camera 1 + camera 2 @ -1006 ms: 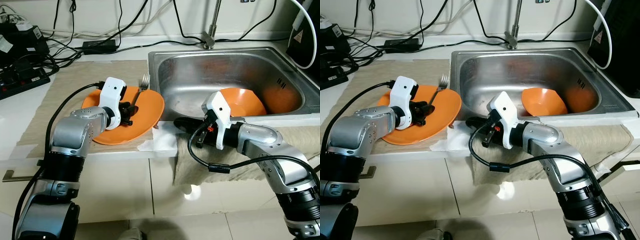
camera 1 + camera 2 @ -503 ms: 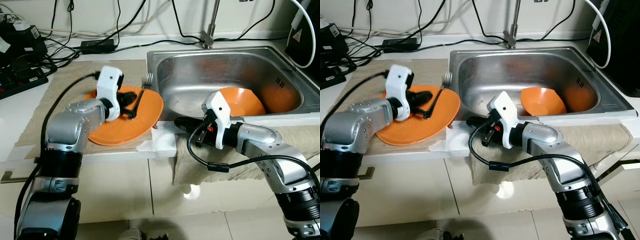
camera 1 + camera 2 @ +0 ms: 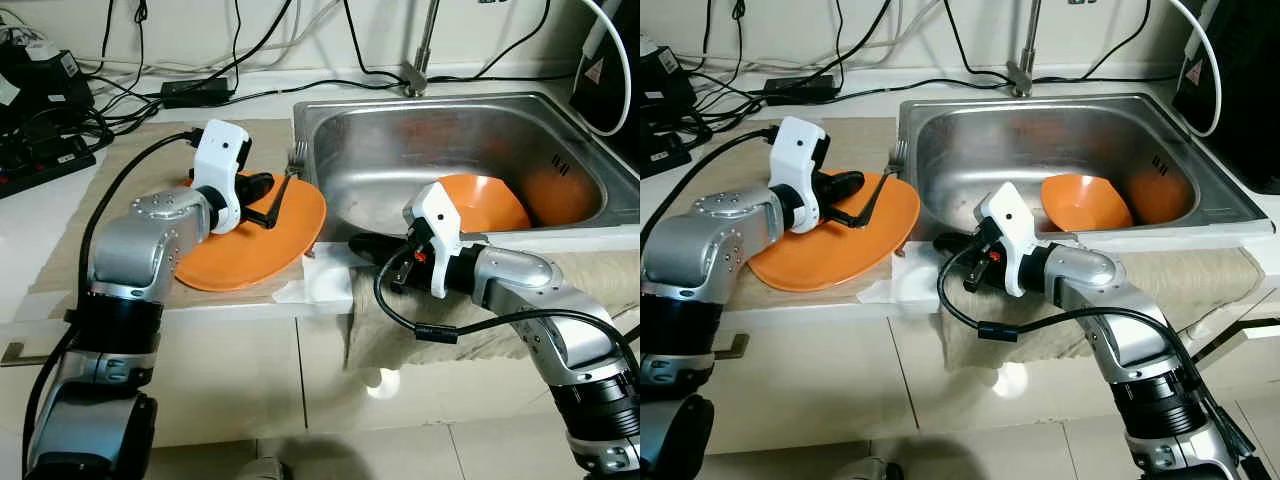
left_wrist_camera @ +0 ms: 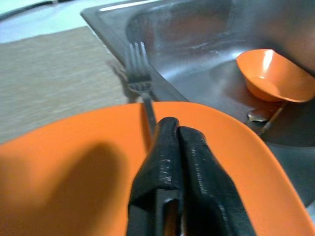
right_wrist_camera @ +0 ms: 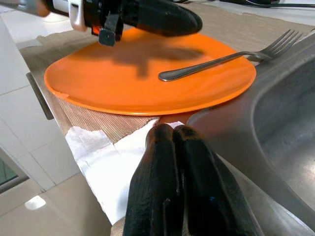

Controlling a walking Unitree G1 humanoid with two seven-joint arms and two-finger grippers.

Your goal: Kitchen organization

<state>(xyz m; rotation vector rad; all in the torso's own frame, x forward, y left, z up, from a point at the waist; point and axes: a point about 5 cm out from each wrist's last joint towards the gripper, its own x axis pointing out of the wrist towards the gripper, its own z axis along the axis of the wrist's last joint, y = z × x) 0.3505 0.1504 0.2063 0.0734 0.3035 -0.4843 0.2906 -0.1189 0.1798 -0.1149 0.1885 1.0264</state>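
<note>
One fork point(image 5: 221, 60), orange plate point(image 3: 255, 240), sink point(image 3: 455, 135)

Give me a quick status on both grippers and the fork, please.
Left gripper shut, empty, above orange plate. Right gripper shut at counter edge. Fork on plate, tines over sink rim. Nothing blocking.

Head stereo downward; wrists close

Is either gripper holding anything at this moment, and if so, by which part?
Nothing is held. The left gripper is shut and empty above the orange plate; the fork lies free on it. The right gripper, also shut, holds nothing.
</note>
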